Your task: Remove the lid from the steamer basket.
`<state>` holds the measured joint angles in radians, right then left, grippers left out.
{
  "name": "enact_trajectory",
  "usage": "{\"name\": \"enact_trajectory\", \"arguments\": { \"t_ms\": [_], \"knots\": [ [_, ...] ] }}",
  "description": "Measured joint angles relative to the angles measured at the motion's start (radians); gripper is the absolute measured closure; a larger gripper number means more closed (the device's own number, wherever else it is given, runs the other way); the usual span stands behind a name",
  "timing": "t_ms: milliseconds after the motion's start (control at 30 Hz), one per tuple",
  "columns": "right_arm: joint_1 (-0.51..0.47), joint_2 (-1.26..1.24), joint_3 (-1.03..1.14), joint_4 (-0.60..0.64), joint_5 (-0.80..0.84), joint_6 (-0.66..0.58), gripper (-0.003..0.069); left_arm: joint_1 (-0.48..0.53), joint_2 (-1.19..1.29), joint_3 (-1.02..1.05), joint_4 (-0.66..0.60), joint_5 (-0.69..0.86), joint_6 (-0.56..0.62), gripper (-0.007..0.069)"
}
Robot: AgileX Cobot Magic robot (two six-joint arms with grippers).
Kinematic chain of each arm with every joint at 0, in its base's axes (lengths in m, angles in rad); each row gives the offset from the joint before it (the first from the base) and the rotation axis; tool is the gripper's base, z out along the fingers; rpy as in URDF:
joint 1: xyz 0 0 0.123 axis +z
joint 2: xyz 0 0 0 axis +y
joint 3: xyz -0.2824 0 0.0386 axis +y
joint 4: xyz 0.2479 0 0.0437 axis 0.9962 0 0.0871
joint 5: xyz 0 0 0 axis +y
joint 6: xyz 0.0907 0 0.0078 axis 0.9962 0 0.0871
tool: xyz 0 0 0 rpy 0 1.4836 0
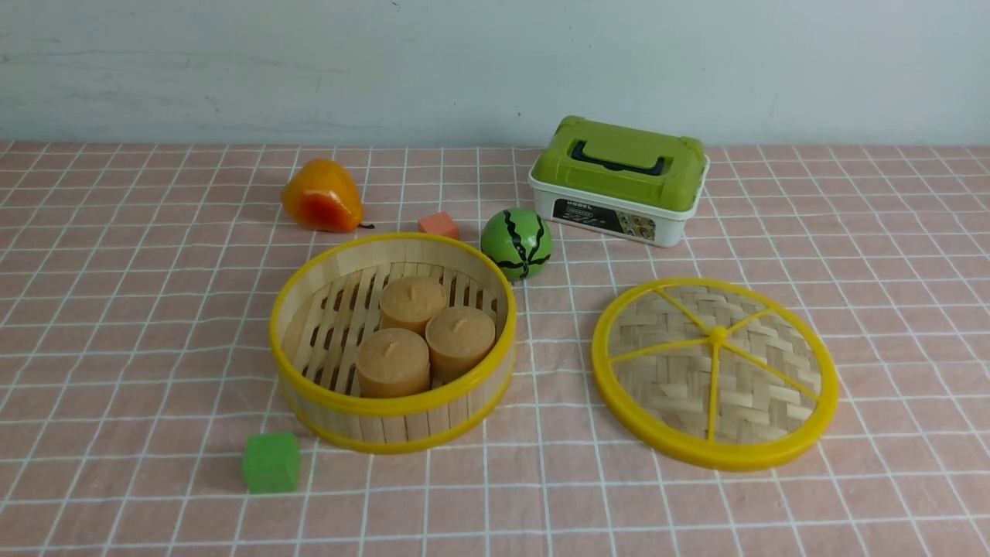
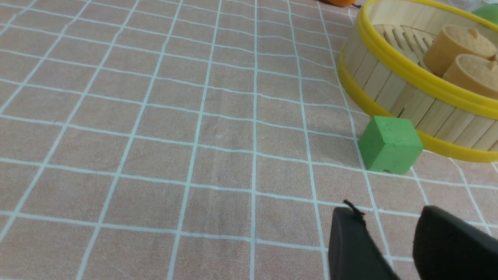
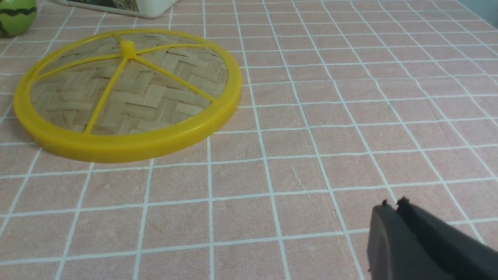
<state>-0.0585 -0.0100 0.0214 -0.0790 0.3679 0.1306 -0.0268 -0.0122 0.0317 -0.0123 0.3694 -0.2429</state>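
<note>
Now 1 lid (image 1: 715,375) off 1 steamer basket (image 1: 393,427) w/ 3 buns (image 1: 427,344); left end effector (image 2: 389,229) open, right end effector (image 3: 393,206) closed empty.

Checked pink tablecloth (image 1: 116,325) carries steamer basket (image 1: 392,422), lid (image 1: 715,452), pear (image 1: 321,197), box (image 1: 619,220)

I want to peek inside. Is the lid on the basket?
Off. The lid lies on the cloth beside the steamer basket, whose top is open.

On the pink checked tablecloth (image 1: 124,325) lie an orange pear (image 1: 321,196), a small orange block (image 1: 438,225), a striped green ball (image 1: 516,243), a green cube (image 1: 271,462), and a white box with a green top (image 1: 619,180) near the wall.
</note>
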Motion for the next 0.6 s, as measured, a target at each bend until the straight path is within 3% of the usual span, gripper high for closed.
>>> {"name": "enact_trajectory", "arguments": {
  "t_ms": [600],
  "knots": [
    [0.000, 0.000, -0.001, 0.000, 0.006, 0.000, 0.0638, 0.000, 0.000, 0.000, 0.000, 0.000, 0.000, 0.0385]
  ]
}}
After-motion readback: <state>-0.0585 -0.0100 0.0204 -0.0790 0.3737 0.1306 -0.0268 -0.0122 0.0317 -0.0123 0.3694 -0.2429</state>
